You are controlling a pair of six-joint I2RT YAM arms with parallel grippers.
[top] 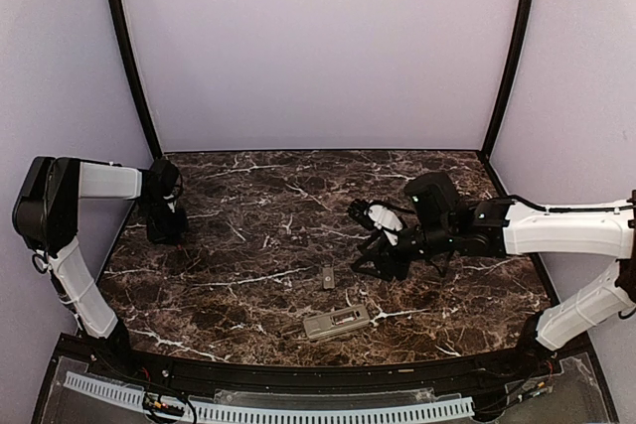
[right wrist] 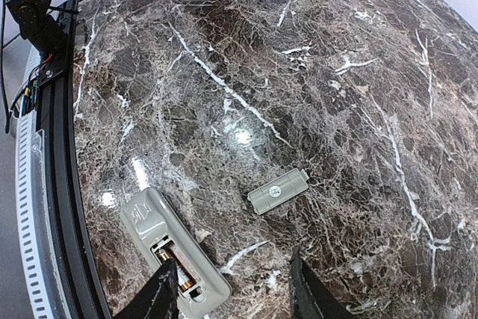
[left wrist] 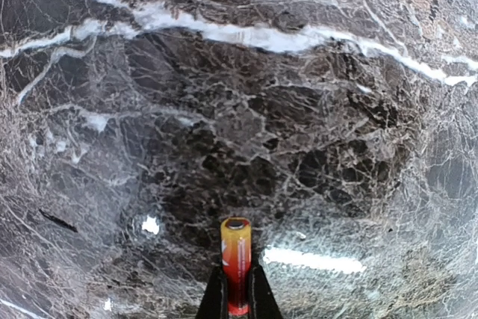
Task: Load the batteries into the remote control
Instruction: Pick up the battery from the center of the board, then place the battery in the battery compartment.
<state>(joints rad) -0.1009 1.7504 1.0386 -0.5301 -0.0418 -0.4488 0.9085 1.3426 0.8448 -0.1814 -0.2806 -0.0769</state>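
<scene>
The remote control (top: 337, 323) lies back up near the table's front edge, light grey, its battery bay open. In the right wrist view the remote (right wrist: 173, 254) shows one battery (right wrist: 177, 275) seated in the bay. Its loose cover (right wrist: 278, 190) lies on the marble nearby, also seen from above (top: 328, 276). My left gripper (left wrist: 237, 305) is shut on a red and yellow battery (left wrist: 236, 259), held over bare marble at the far left (top: 164, 223). My right gripper (right wrist: 233, 293) is open and empty, above the table right of the remote.
The dark marble table (top: 278, 196) is bounded by lilac walls at the back and sides. A black rail and white cable strip (right wrist: 33, 184) run along the front edge beside the remote.
</scene>
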